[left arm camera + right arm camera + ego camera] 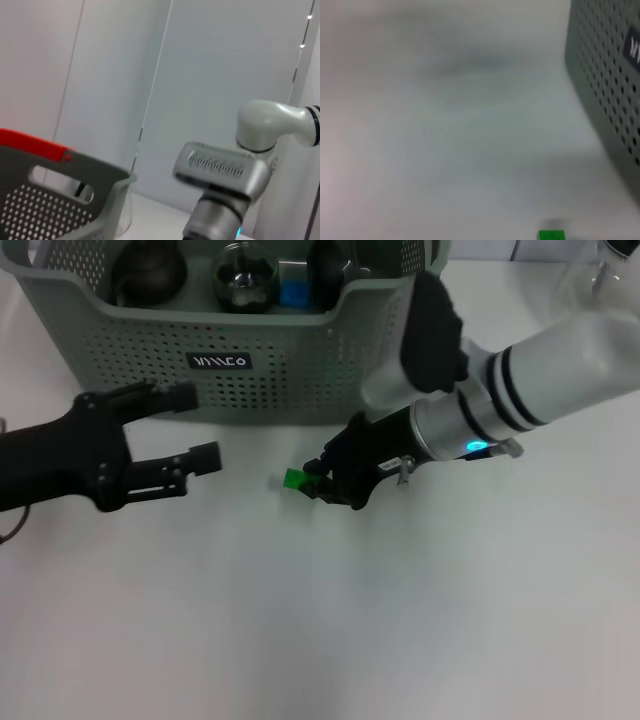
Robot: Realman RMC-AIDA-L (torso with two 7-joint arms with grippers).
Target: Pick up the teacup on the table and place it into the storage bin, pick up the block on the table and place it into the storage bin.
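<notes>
Bare white table (330,640) filled the foreground. At the left, the left gripper (188,430) hung idle above the table before the storage bin (300,365), its fingers spread wide and holding nothing. Near the middle, the green block (295,479) was just in front of the bin. The right gripper (322,478) was at the block's right side; whether its fingers had closed could not be told. A sound pick would likely need them squarely astride the block before lifting over the dipped rim.
</notes>
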